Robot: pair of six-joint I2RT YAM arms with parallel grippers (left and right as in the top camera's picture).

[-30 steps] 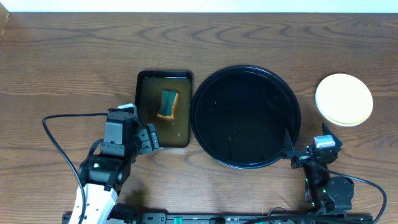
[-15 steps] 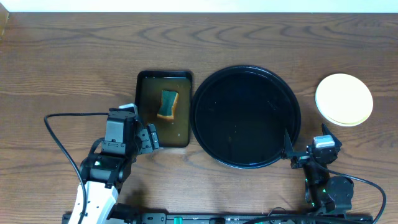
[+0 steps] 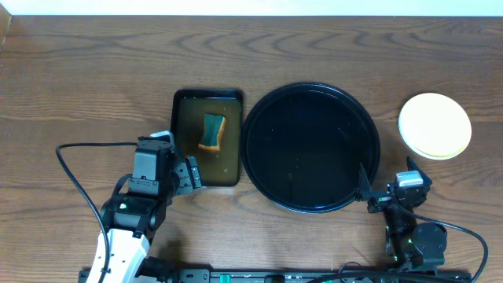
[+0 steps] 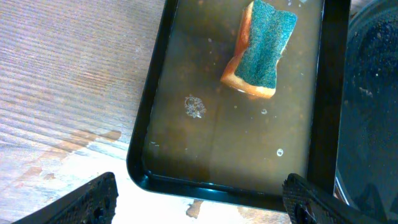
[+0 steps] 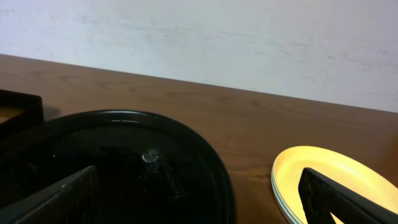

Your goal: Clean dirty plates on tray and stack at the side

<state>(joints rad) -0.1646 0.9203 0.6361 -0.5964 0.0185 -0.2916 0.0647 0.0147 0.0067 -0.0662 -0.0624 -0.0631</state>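
The wooden desk point(image 3: 94, 71) carries a round black tray point(image 3: 311, 149), with a rectangular pan point(image 3: 179, 145) of brown water just beside it on the left. The stacked plates point(image 3: 435, 126), pale yellow on top, sit right of the tray, apart from the right jaws, which are spread at the tray's near rim. A sponge point(image 3: 211, 131) lies in the pan. The left jaws are spread at its near edge.

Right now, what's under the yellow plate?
A thin pale rim peeks out below the yellow plate, so at least one more plate lies beneath it, on the table. Anything lower is covered: I cannot count the plates there or tell whether they are clean.
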